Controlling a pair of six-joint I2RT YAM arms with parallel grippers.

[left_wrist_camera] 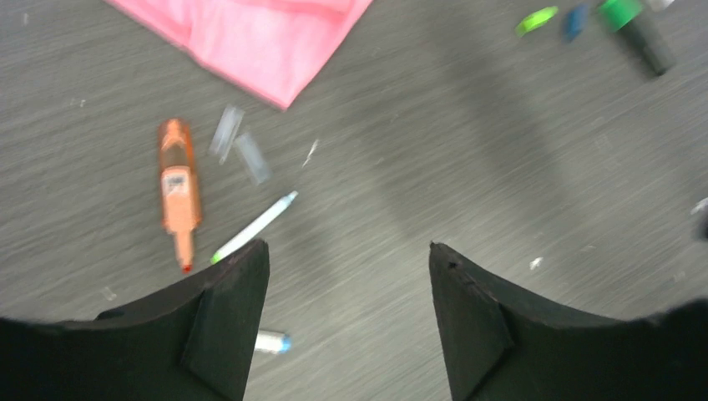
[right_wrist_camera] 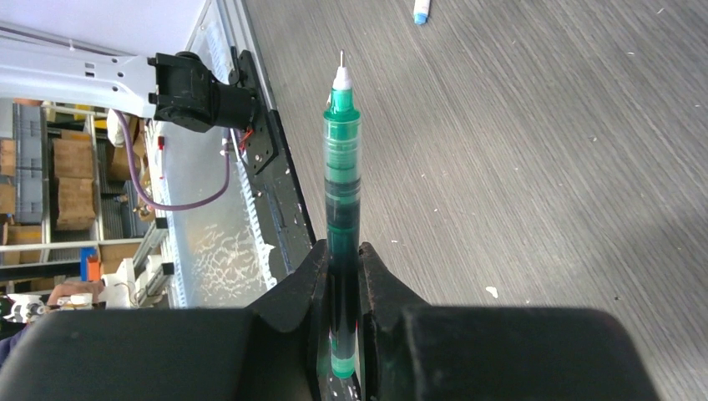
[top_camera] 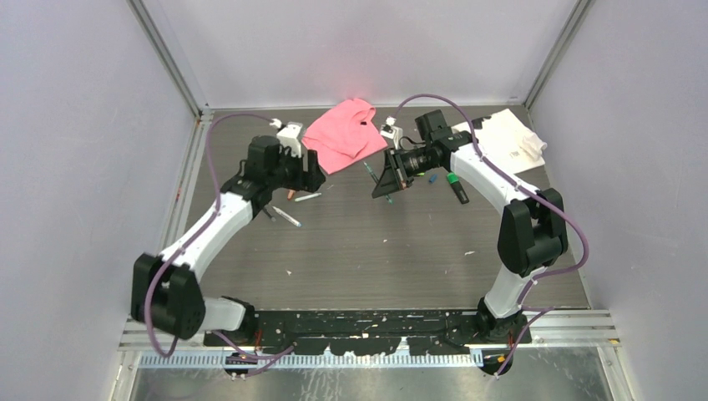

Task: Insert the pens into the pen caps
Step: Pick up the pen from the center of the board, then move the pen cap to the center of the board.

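A slim, translucent green pen (right_wrist_camera: 342, 167) with a bare white needle tip is clamped in the right gripper (right_wrist_camera: 342, 257) over the dark grey wood-grain table (right_wrist_camera: 543, 167) between pale walls (top_camera: 351, 50), its long axis aimed tip-first at the table's far side, while the left gripper (left_wrist_camera: 346, 251) gapes wide and empty.

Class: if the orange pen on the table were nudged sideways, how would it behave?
The orange pen looks rigid plastic, so it would probably shift whole, not bend. Lying flat and seemingly round-bodied, it may roll. Its bare tip might smear.
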